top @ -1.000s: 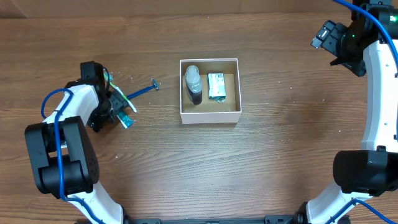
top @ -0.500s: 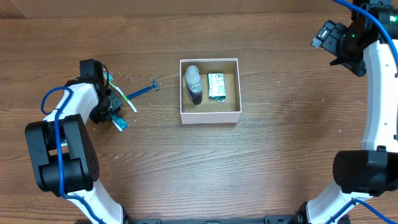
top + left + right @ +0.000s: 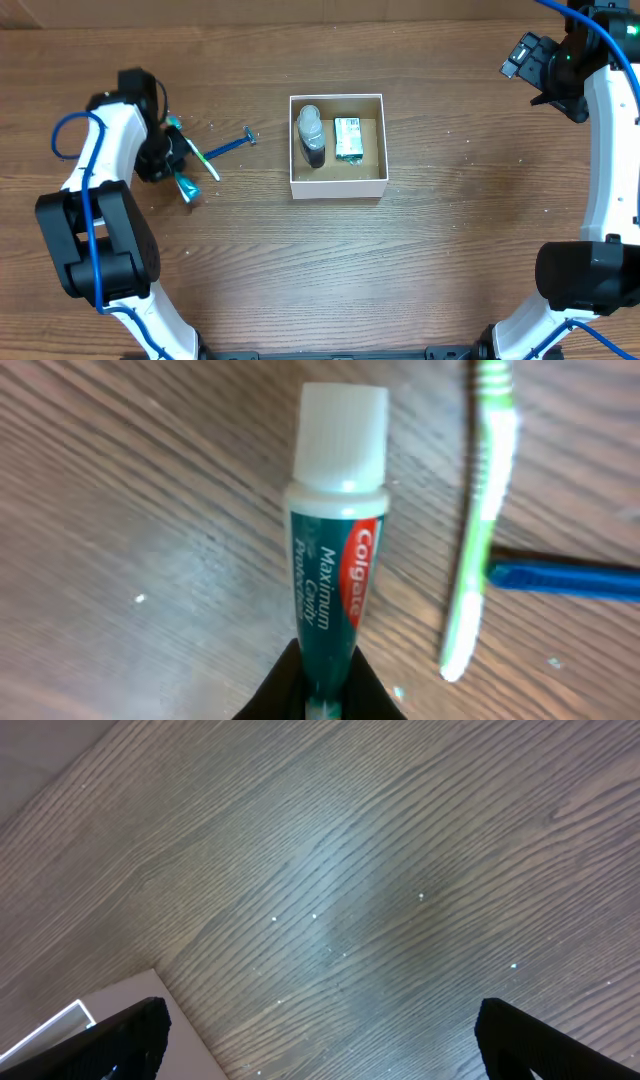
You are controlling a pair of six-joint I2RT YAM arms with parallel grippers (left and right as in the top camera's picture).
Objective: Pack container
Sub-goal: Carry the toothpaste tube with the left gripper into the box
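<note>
A teal, red and white Colgate toothpaste tube (image 3: 335, 550) with a white cap points away from the camera in the left wrist view. My left gripper (image 3: 325, 695) is shut on the middle of its body. From overhead the tube (image 3: 186, 186) hangs below the left gripper (image 3: 168, 165) at the table's left. The container (image 3: 337, 187), a white-walled square box, stands at the centre. It holds a bottle (image 3: 311, 136) on the left and a small green box (image 3: 348, 138) on the right. My right gripper (image 3: 320, 1050) is open over bare wood at the far right (image 3: 533, 62).
A green toothbrush (image 3: 478, 530) and a blue-handled razor (image 3: 565, 576) lie crossed on the wood just right of the tube. Overhead, the toothbrush (image 3: 198, 153) and razor (image 3: 232, 146) lie between the left gripper and the container. A white corner (image 3: 70, 1020) shows in the right wrist view.
My left gripper has closed on the toothpaste tube's middle and shifted up and to the left, pulling the tube along. The right arm has not moved.
</note>
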